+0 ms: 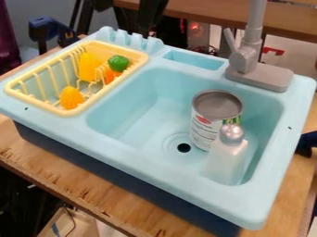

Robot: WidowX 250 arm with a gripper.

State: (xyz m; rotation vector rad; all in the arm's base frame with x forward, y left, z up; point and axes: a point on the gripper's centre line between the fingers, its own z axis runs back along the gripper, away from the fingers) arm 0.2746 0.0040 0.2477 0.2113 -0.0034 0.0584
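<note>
The gripper [148, 21] seems to be the dark shape at the top edge of the frame, left of centre, just behind the sink [133, 183]; how its jaws stand cannot be told. Nearest to it is the pale yellow rack [70, 112], at the upper left of the frame, on the sink's left side. It has slim bars and holds a tall yellow piece [88, 67], a green piece [118, 63] touching an orange one [111, 75], and a ridged yellow-orange piece [72, 97] nearer the front.

Right of centre, a can [207, 122] with a dull grey top stands in the basin beside the drain hole [184, 147]. In front of it is a whitish bottle [226, 159] with a round, shiny cap. The can's label is white with a red patch and some green and yellow, and bears small print.

The sink is light blue over a dark blue base, with a grey faucet [250, 58] at the upper right. It sits on a worn wooden table [93, 196]. A blue clamp [51, 28] is at the upper left; a red light [195, 28] glows behind.
</note>
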